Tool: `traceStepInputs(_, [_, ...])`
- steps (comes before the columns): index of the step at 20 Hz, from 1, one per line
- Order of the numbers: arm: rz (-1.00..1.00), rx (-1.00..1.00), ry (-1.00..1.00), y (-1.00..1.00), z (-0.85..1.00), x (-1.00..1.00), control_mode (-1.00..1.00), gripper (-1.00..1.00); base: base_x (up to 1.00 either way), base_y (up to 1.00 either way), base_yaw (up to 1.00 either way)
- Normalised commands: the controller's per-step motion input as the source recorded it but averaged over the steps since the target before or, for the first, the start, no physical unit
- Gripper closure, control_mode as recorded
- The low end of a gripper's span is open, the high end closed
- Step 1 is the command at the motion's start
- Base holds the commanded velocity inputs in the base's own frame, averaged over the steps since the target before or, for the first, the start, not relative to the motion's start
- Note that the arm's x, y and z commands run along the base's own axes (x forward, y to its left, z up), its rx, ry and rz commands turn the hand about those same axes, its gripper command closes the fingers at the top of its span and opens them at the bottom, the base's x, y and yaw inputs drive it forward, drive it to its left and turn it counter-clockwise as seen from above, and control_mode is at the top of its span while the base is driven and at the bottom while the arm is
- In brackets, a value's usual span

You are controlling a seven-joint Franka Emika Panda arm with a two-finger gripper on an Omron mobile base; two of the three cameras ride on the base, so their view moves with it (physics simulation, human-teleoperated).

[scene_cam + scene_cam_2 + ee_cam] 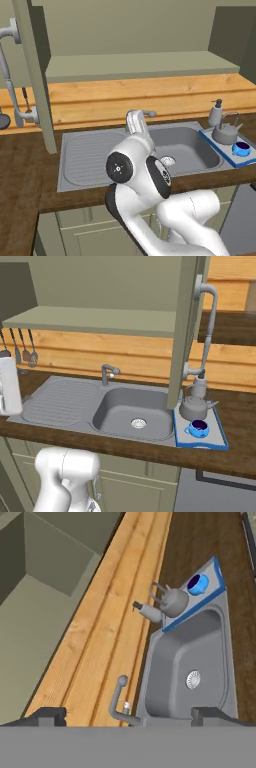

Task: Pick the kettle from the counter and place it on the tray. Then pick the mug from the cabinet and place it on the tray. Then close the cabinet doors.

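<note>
The grey kettle (226, 132) stands on the blue-rimmed tray (219, 146) right of the sink, with the blue mug (241, 148) beside it on the same tray. The right base view has the kettle (195, 406), mug (199, 428) and tray (218, 431) too. Both cabinet doors stand open: the left door (37, 75) and the right door (185, 331). The cabinet shelf (140, 65) is bare. My gripper (131, 717) is open with nothing between its fingers, well away from the kettle (172, 601), mug (197, 584) and tray (216, 571).
A steel sink (185, 147) with drainboard (90, 152) and faucet (107, 373) is set in the dark wood counter (235, 451). A soap bottle (216, 112) stands behind the kettle. Utensils (25, 348) hang on the wood wall. My arm's elbow (132, 172) rises before the sink.
</note>
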Motion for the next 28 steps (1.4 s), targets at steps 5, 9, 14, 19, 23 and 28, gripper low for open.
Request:
traceStepInputs(5, [-0.01,-0.49,-0.03,0.55,0.0,-0.03,-1.0,-1.0,0.0,0.0,0.0])
traceStepInputs(9, [0.0,-0.53,0.02,0.54,-0.06,0.0,-1.0,-1.0,0.0,0.0,0.0])
traceStepInputs(14, [-0.02,-0.25,0.0,0.4,-0.02,0.0,-1.0,-1.0,0.0,0.0,0.0])
traceStepInputs(19, [-0.01,-0.16,0.01,0.41,0.06,-0.02,-1.0,-1.0,0.0,0.0,0.0])
traceStepInputs(23, [-0.05,-0.1,0.0,0.47,0.12,-0.07,-1.0,-1.0,0.0,0.0,0.0])
traceStepInputs(28, [-0.12,-0.1,0.0,0.53,0.12,-0.16,-1.0,-1.0,0.0,0.0,0.0])
